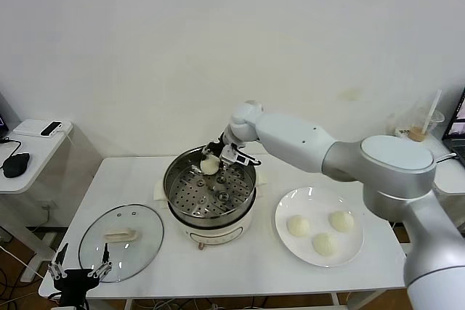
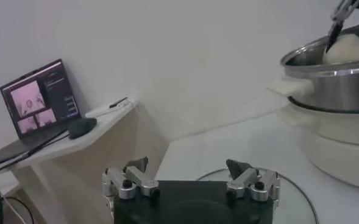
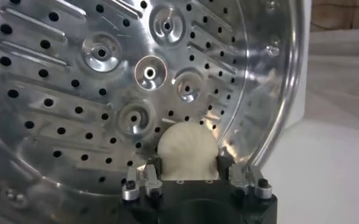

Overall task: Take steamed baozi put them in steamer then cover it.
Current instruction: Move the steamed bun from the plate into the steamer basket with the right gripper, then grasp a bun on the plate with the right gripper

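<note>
Now the right pincer (image 1: pixel 212 159) reaches inside the steamer (image 1: pixel 209 192) at its 11 o'clock rim, fingers on either side of one steamed baozi (image 1: pixel 209 166), just above the perforated floor; whether they clamp it cannot be told. Three more buns (image 1: pixel 320 231) sit on a white plate (image 1: pixel 287 241) at the steamer's 3 o'clock. The cover (image 1: pixel 120 242) lies flat on the surface (image 1: pixel 240 266) at 8 o'clock. The left pincer (image 1: pixel 78 274) waits released at the cover's near edge.

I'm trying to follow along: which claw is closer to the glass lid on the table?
The left. The left claw hangs open at the table's front edge, right beside the glass lid. The right claw is across at the steamer, with a baozi between its fingers.
</note>
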`<state>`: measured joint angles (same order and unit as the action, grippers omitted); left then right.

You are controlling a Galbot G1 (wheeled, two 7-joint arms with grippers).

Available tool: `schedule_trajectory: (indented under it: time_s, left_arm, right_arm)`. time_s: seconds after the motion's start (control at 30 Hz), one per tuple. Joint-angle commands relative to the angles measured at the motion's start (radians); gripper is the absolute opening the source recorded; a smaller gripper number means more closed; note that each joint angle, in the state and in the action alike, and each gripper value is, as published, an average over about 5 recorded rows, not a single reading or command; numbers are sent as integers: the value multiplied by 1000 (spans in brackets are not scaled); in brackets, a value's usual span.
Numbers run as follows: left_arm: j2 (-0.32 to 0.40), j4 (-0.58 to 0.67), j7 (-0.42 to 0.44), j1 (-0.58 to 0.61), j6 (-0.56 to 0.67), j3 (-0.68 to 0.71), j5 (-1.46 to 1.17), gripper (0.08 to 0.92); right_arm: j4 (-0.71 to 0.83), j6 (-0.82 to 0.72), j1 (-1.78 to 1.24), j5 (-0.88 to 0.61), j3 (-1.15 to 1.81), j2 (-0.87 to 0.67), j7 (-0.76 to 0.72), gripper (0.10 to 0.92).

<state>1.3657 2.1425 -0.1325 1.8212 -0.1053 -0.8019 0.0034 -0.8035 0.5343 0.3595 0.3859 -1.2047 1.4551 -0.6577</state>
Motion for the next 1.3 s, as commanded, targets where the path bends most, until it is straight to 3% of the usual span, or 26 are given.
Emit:
schedule_trajectory:
  time_s: [0.03,0.17,0.27,0.4,0.5,0.83,1.13,1.3]
  left_arm:
    - [0,2,0,-1,-7,-1,-12,823]
    - [4,3,-4,0,-2,-2,-2,823]
    - [4,4,-7,0,-2,-4,-1,823]
    - [4,7,-10,1,1,-7,5,823]
    - [3,15,-10,5,3,-9,6,823]
    - [-15,44,-3,6,-9,-13,-15,823]
    - [-38,43,-3,5,-9,-16,-16,823]
    - [-48,33,-3,-8,-10,-18,-16,823]
  right_arm:
    - [45,47,-15,52,5,24,18,619]
    - [23,39,11,1,7,15,5,734]
    - [-43,-19,53,-123,-5,-15,-46,798]
    - [-248,-264,160,-416,-43,-110,-186,821]
    - [-386,-439,226,-522,-56,-184,-257,823]
    - [-651,-821,311,-580,-39,-514,-323,823]
    - [-833,-905,237,-583,-22,-858,-327,823]
    - [-868,-922,103,-543,22,-943,-316,823]
